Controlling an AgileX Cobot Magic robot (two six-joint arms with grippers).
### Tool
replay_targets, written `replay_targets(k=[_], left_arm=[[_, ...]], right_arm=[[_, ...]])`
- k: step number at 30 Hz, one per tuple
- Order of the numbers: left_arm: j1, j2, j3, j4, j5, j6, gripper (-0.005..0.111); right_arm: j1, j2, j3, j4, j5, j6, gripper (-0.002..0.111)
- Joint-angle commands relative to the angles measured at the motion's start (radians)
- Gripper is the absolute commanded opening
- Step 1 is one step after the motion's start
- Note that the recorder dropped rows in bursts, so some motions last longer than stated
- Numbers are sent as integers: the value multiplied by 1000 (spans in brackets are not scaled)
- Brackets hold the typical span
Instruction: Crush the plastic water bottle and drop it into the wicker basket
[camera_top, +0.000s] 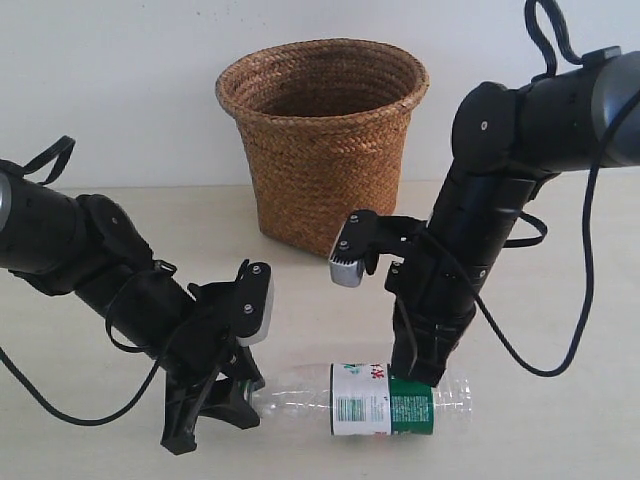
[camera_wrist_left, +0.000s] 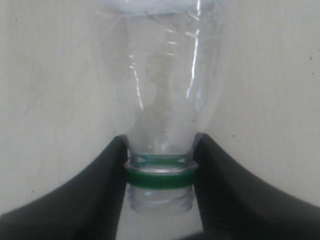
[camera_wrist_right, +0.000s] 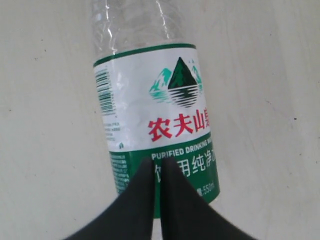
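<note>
The plastic water bottle (camera_top: 360, 398) lies on its side on the pale table, neck to the left, still round. In the left wrist view the bottle (camera_wrist_left: 165, 90) shows bare threads and a green ring, with no cap on it. My left gripper (camera_top: 240, 395) is shut on that neck, one finger on each side (camera_wrist_left: 160, 165). My right gripper (camera_top: 412, 378) points down onto the green part of the label; in its wrist view the jaws (camera_wrist_right: 157, 162) are shut with only a thin slit between them, tips on the bottle (camera_wrist_right: 155, 100). The wicker basket (camera_top: 322, 140) stands upright behind.
The table (camera_top: 560, 330) runs back to a white wall behind the basket. The right arm's black cable (camera_top: 575, 330) hangs in a loop over the table on the right. The bottle lies near the table's front edge.
</note>
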Motion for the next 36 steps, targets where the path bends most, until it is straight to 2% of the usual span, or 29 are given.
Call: replay_targets(k=[1, 6, 18, 22, 26, 36], left_arm=[[-2, 6, -4, -4, -7, -8, 4], [-2, 13, -4, -4, -7, -8, 4], [-2, 27, -4, -4, -7, -8, 4], [-2, 27, -4, -4, 2, -22, 4], [-2, 27, -4, -2, 4, -22, 4], [-2, 27, -4, -2, 4, -22, 4]], right_arm=[[2, 19, -5, -18, 10, -24, 0], [2, 94, 23, -34, -13, -90, 0], [2, 228, 23, -29, -89, -93, 0], [-1, 265, 21, -25, -212, -108, 0], [-1, 290, 21, -25, -208, -110, 0], [-1, 166, 19, -25, -180, -4, 0]])
